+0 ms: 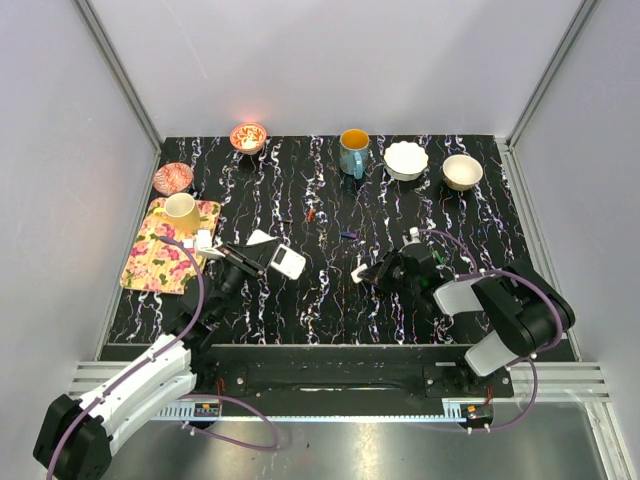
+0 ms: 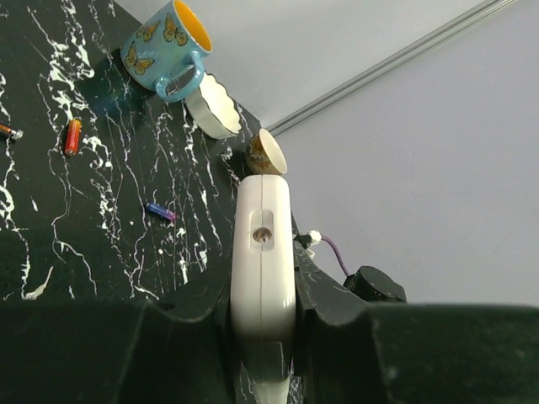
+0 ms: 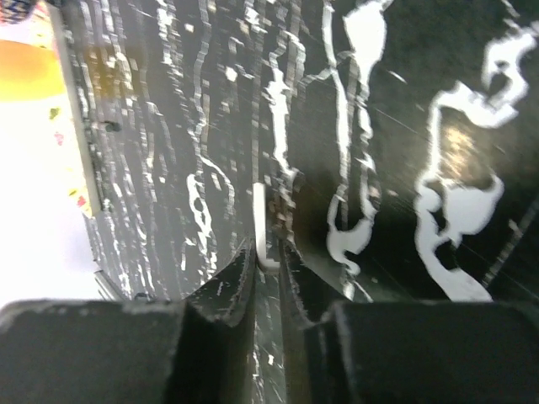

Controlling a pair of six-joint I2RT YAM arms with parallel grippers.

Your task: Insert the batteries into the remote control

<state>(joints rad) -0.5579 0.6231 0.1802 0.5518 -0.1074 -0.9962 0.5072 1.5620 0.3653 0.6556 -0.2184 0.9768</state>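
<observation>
White, slim remote control, edge-on

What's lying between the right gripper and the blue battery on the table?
Nothing visible on the table: only bare surface separates the right gripper from the blue battery. However, a small white cover piece sits between its fingertips, so the jaws are not free.

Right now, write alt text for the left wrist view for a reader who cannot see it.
The left gripper clamps the flat white plastic remote control edge-on. Beyond it, on the black white-veined table, lie a reddish-orange battery and a bluish battery, with a blue butterfly-printed mug further off.
</observation>
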